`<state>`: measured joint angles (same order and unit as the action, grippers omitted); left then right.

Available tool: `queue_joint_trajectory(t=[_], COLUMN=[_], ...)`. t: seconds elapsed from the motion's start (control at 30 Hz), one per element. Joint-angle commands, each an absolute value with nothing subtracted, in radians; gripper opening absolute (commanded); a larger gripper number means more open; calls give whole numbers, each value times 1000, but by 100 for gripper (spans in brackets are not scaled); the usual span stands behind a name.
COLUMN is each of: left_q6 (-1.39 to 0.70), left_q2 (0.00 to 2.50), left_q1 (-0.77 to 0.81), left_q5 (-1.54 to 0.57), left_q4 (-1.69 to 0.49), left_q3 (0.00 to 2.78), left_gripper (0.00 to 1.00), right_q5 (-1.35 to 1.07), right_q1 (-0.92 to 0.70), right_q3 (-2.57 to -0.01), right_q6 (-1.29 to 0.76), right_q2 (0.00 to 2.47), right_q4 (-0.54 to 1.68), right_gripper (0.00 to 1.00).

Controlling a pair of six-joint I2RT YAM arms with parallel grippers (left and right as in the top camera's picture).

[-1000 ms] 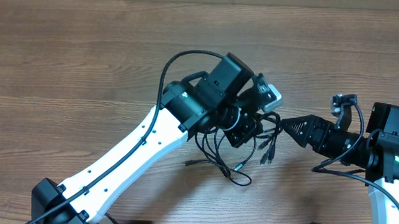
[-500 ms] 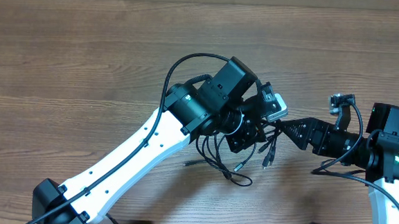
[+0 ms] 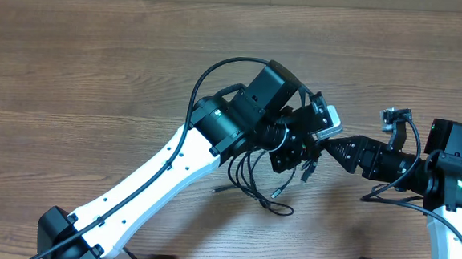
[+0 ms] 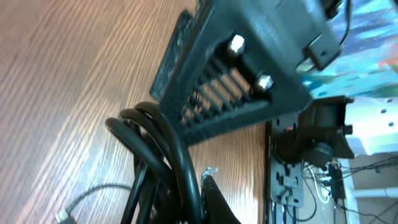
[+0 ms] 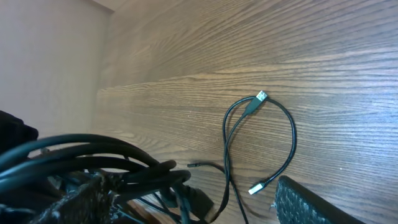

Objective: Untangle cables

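The cables (image 3: pixel 252 177) are a knot of thin black cords with small plug ends, hanging from my left gripper (image 3: pixel 297 154) at the table's middle, with loops trailing onto the wood. In the left wrist view the cords (image 4: pixel 171 155) run close past my left fingertip (image 4: pixel 210 190), which is shut on them. My right gripper (image 3: pixel 332 147) points left, right beside the bundle. In the right wrist view it (image 5: pixel 199 200) is open; the bundle (image 5: pixel 127 171) lies against its left finger, and one loose strand (image 5: pixel 290 137) with silver plugs lies on the table.
The wooden table (image 3: pixel 98 73) runs to a back edge (image 3: pixel 223 4) at the top. The left arm's thick black cable (image 3: pixel 210 76) arches over its wrist. The right arm's finger (image 4: pixel 230 81) fills the top of the left wrist view. Arm bases stand at the front edge.
My left gripper has moved right and slightly up with the bundle, closing the gap to my right gripper. The hanging loops shifted right with it. The right arm has stayed put.
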<state>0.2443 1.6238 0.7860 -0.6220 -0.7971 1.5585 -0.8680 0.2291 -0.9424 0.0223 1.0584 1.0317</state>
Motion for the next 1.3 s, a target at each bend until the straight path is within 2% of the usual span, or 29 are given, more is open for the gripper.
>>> queue_joint_trajectory(t=[0.0,0.43,0.7,0.93,1.27], left_q6=[273,278,175,106,185], left_q2=[1625,1628,1628,1629,1628], left_q1=[802,879,857,817,806], left_q5=[-715,-719,-551,-517,-525], left_q4=[-744,-618,-708,-749,-816], left_q3=[1573,1573,1573,1573,1573], left_gripper=[4,4,4,4,4], right_q5=[-873,-873,-872,-872,-898], right_q1=[230,230,230,230,230], right_q3=[-955,-955,-955,-955,-955], right_q6=[32,32,32,32,31], right_q2=[1050,1050,1050,1050,1050], right_q4=[1031,1036,1042,1042,1047], right_gripper=[81,80,80,80,79])
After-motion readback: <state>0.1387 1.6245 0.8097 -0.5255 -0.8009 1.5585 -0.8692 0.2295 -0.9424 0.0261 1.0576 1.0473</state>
